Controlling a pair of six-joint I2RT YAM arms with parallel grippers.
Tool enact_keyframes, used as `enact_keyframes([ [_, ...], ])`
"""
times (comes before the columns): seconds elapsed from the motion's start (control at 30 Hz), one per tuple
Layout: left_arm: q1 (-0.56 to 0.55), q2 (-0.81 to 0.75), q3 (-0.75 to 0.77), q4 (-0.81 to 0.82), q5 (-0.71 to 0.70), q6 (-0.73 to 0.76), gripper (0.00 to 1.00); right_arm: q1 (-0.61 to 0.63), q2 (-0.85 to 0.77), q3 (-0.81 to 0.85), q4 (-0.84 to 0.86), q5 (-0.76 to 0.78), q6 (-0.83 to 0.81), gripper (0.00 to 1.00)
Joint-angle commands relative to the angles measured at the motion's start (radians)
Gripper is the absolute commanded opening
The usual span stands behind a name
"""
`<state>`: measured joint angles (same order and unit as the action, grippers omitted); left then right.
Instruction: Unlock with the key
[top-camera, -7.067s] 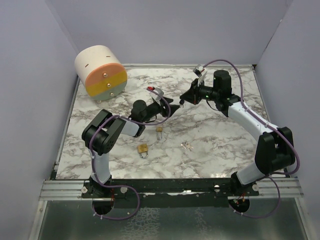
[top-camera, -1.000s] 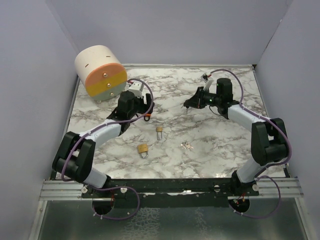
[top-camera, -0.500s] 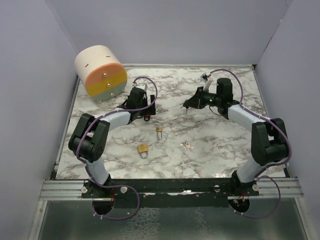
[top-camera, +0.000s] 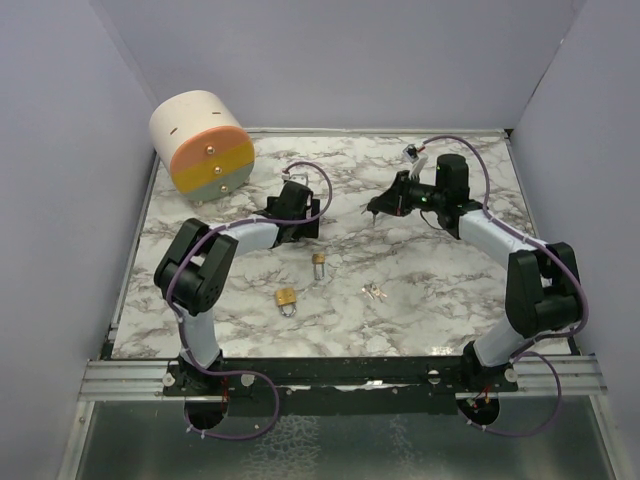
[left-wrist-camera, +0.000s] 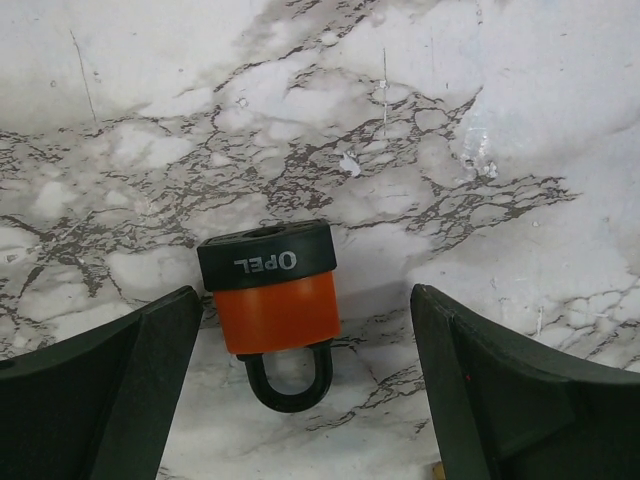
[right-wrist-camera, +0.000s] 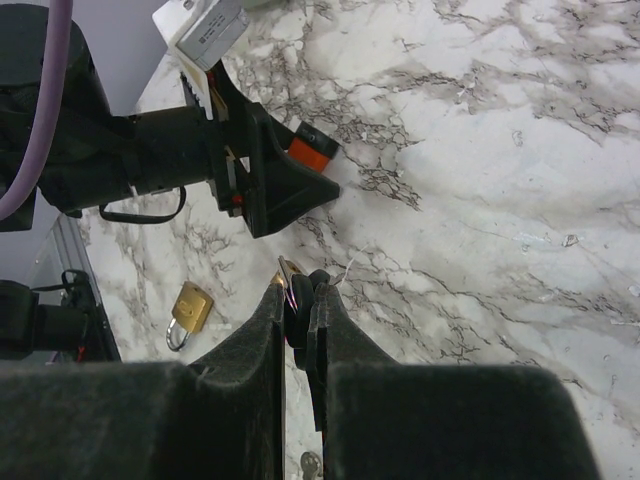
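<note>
Two roles here: your left end effector (left-wrist-camera: 305, 292) sits spread either side of the orange padlock (left-wrist-camera: 272, 305) lying mid-frame on the bench (left-wrist-camera: 400, 100), likely to brace it; your right end effector (right-wrist-camera: 300, 288), apart at right, pinches the key (right-wrist-camera: 288, 270) ready for insertion

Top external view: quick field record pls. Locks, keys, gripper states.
left gripper: open, one finger on each side of the orange padlock, not closed on it
orange padlock: lying flat on the marble table, black cap marked OPEL, shackle toward the wrist camera
right gripper: shut on the key; its dark head and metal blade show beyond the fingertips
larger brass padlock: on the table, nearer the arm bases
smaller brass padlock: just beyond it
loose keys: right of both brass padlocks
drawer cylinder: far-left corner
</note>
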<state>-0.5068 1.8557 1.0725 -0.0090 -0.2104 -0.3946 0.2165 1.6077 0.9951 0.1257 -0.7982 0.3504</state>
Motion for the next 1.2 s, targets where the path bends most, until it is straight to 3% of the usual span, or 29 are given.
enact_keyframes([
  [0.0,-0.009,0.015,0.011,-0.025,-0.072,0.013,0.87,-0.002,-0.040,-0.007,-0.011,-0.007,-0.010,0.01],
  [0.23,-0.010,0.040,0.005,0.002,-0.087,0.031,0.81,-0.002,-0.037,-0.008,-0.019,-0.009,-0.015,0.01],
  [0.33,-0.010,0.053,0.006,0.015,-0.083,0.047,0.72,-0.002,-0.034,-0.007,-0.024,-0.007,-0.017,0.01],
  [0.43,-0.010,0.060,0.011,0.019,-0.068,0.065,0.52,-0.002,-0.033,-0.009,-0.026,-0.005,-0.018,0.01],
  [0.57,-0.010,0.041,-0.006,0.049,-0.038,0.094,0.14,-0.002,-0.033,0.000,-0.051,0.020,-0.038,0.01],
  [0.63,-0.010,0.025,-0.017,0.072,-0.017,0.124,0.00,-0.002,-0.033,0.003,-0.063,0.025,-0.052,0.01],
  [0.8,-0.010,-0.058,-0.080,0.227,0.110,0.238,0.00,-0.002,-0.050,-0.003,-0.098,0.042,-0.090,0.01],
  [0.97,-0.010,-0.152,-0.176,0.485,0.367,0.356,0.00,-0.002,-0.055,0.005,-0.106,0.045,-0.103,0.01],
  [1.17,-0.010,-0.153,-0.188,0.567,0.655,0.529,0.00,0.000,-0.049,0.030,-0.141,0.058,-0.103,0.01],
])
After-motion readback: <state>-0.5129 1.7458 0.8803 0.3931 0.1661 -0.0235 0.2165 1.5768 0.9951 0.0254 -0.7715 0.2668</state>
